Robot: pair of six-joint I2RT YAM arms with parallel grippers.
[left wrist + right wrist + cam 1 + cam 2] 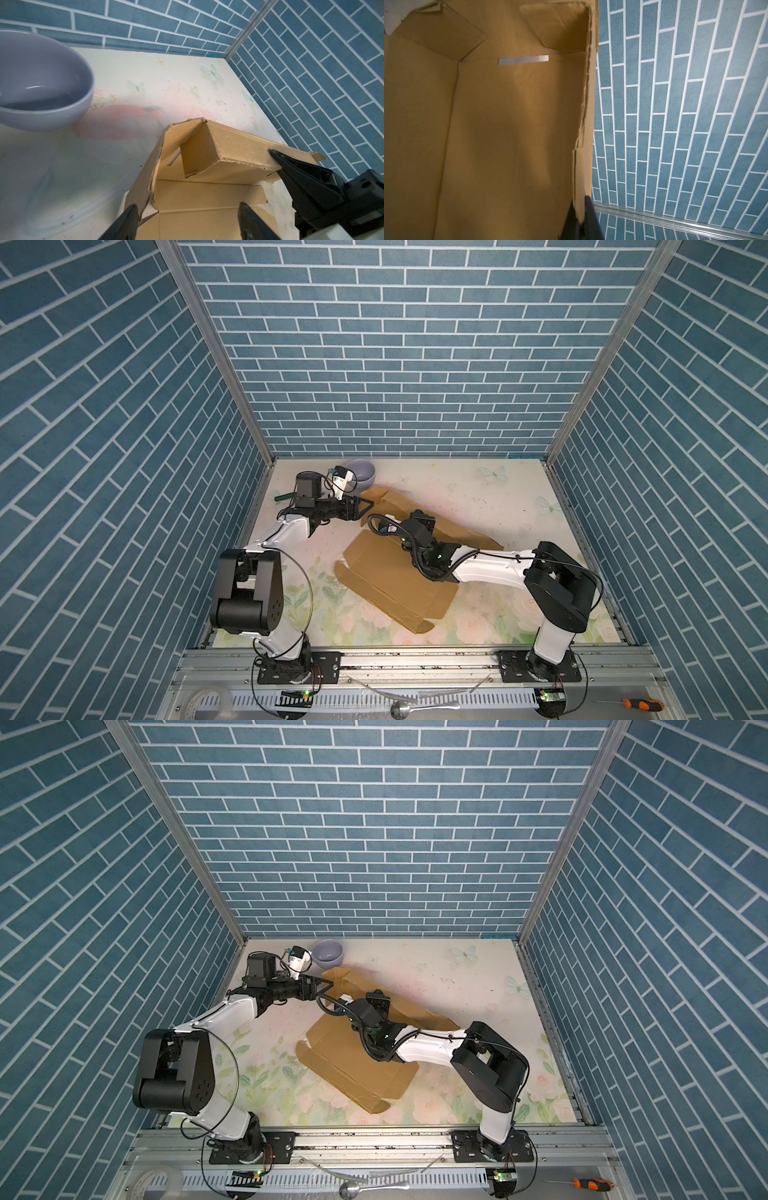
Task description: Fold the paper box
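I see the left arm stretched low, left fingers (126, 224) spread wide. Right arm bends down; right fingers (591, 220) clamp a raised wall of the half-folded brown corrugated cardboard box (395, 572), central on the worktop (478, 489).

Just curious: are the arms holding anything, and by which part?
The right arm's jaws pinch the cardboard box by the edge of a raised side wall; the left arm's jaws stand open, gripping nothing.

The paper box (390, 572) lies open on your floral table (519, 497).
Your left gripper (370, 506), jaws apart, sits just beside its far flap, near the lilac bowl (365, 475); your right arm (486, 568) crosses its middle.
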